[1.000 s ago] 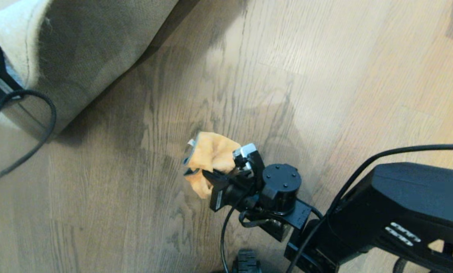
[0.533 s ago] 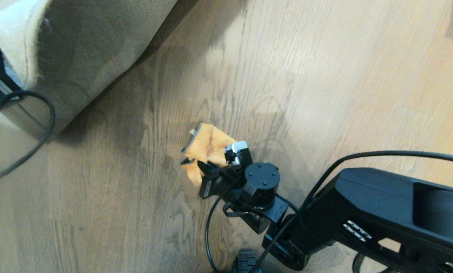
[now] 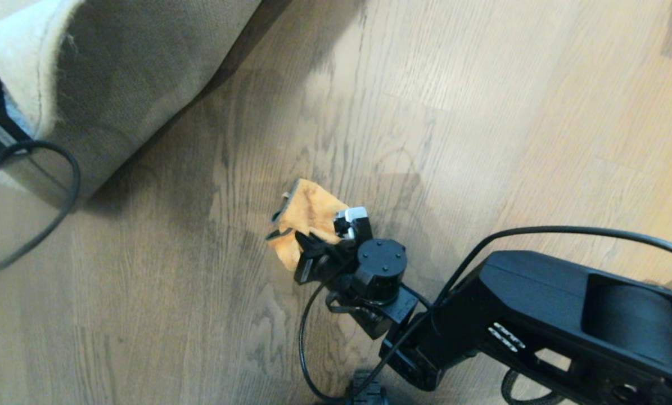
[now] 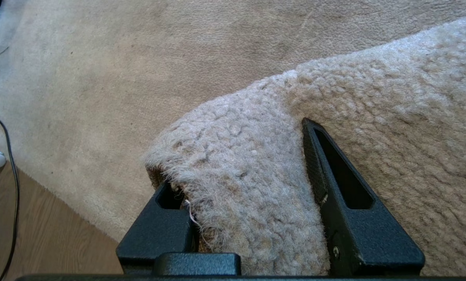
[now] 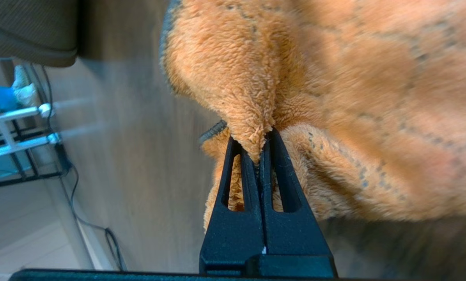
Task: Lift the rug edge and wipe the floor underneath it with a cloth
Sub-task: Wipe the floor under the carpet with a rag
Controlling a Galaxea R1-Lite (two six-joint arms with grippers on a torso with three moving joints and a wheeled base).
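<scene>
Your right claw (image 3: pixel 320 246), clenched on the cloth (image 3: pixel 305 216), has lowered it onto the exposed floor (image 3: pixel 482 112). Your left claw (image 4: pixel 248 203) still grips the raised rug (image 4: pixel 353 117), so wiping continues.

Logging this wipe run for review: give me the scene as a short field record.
rug: edge lifted, tan backing showing
left gripper: clamped on the rug edge, at the far left of the head view
cloth: orange, bunched, on the exposed planks
right gripper: shut on the cloth
floor: bare wood, exposed beside the raised rug
</scene>
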